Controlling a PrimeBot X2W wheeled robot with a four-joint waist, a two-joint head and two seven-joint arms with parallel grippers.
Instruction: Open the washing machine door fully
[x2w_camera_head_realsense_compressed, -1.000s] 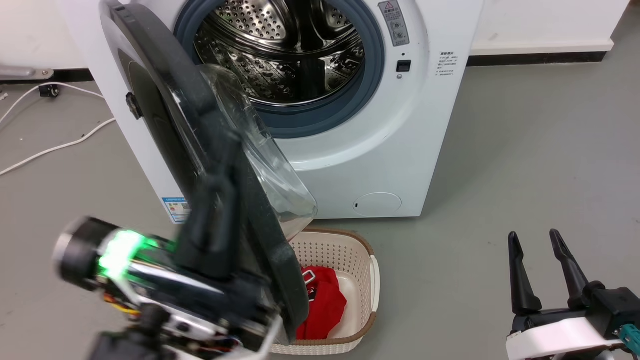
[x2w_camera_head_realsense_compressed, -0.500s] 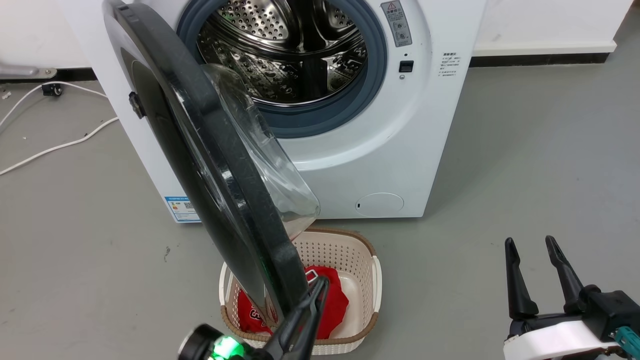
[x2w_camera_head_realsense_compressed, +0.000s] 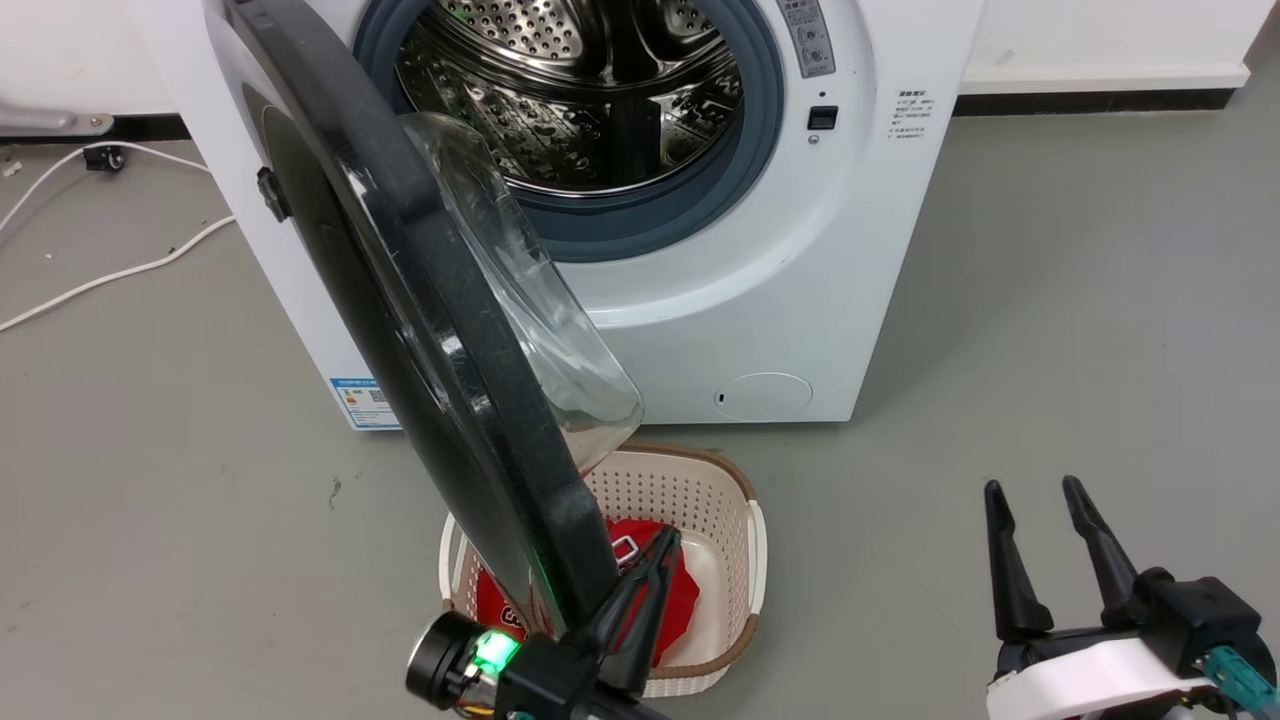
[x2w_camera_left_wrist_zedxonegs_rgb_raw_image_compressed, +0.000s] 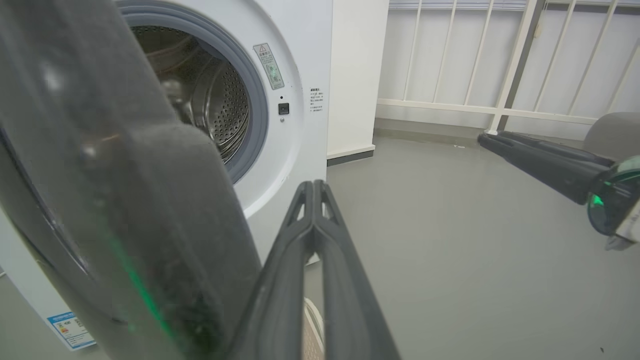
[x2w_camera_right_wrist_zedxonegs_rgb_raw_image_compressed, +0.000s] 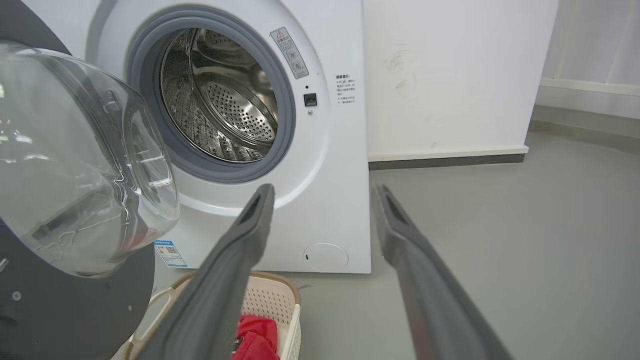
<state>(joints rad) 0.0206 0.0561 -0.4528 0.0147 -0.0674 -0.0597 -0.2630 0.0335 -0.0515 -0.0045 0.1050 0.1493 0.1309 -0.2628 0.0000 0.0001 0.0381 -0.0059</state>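
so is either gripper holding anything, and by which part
Nothing held: left gripper is shut, empty, beside the lower rim of the washing machine door; right gripper is open, empty.

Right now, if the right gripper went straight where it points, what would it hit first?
Probably the washing machine, low on its white front near the right edge, above the filter cap. Nothing stands between it and the right gripper, though depth is unclear.

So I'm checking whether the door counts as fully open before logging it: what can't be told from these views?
Washing machine top: cut off by head view's upper edge.
Contact between left claw and washing machine door: left wrist view, door too close, blurred.
Red garment in basket: head view, partly covered by door.
Blue label text: too small.
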